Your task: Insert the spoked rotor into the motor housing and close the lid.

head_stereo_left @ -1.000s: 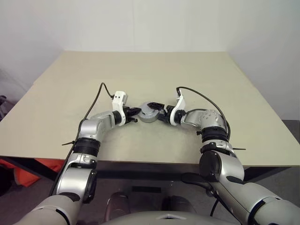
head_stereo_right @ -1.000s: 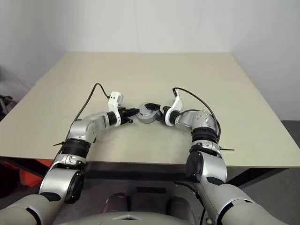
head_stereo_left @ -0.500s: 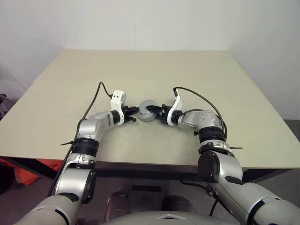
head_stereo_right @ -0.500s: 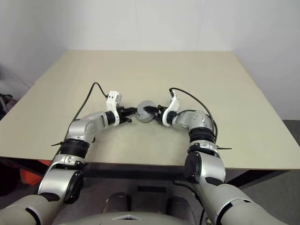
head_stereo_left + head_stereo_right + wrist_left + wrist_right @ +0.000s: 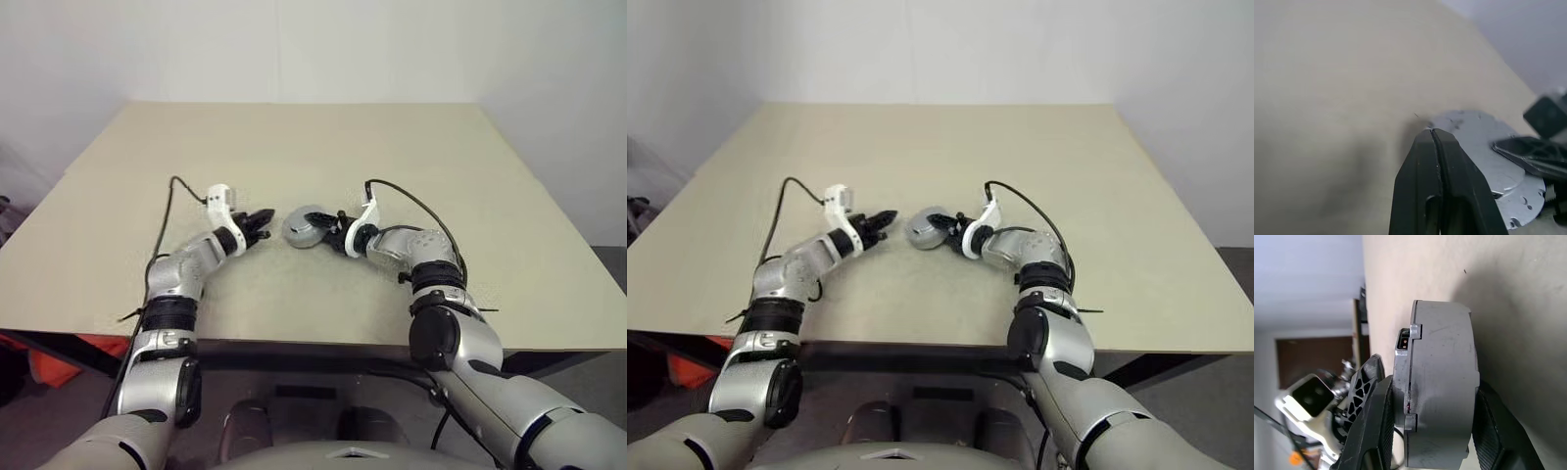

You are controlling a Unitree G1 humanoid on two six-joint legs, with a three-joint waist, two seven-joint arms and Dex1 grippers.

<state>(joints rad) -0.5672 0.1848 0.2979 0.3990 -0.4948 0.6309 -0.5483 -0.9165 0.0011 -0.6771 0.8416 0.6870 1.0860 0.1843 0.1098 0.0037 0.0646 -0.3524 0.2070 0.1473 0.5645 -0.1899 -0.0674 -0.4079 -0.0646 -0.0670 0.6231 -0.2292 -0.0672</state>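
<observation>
— What do we have on the left?

— We see the left claw (image 5: 263, 218) with its two black fingers pressed together to a tapered point, holding nothing. It sits above the matte beige tabletop (image 5: 294, 147), its tip just beside the motor housing (image 5: 304, 227) but apart from it. A black cable loops from the white bracket on that wrist.

— And in the middle?

— We find the motor housing there, a round, squat piece of dull silver-grey metal, tipped up on its edge. From the left wrist view we make out its flat circular face with small holes near the rim. From the right wrist view we see its smooth side wall, a seam running round it and a small notch with a dark insert.

— And on the right?

— The right claw (image 5: 328, 224) is clamped on the motor housing, one ribbed black finger (image 5: 1374, 431) against each flat face. Whether the housing touches the tabletop we cannot tell.
</observation>
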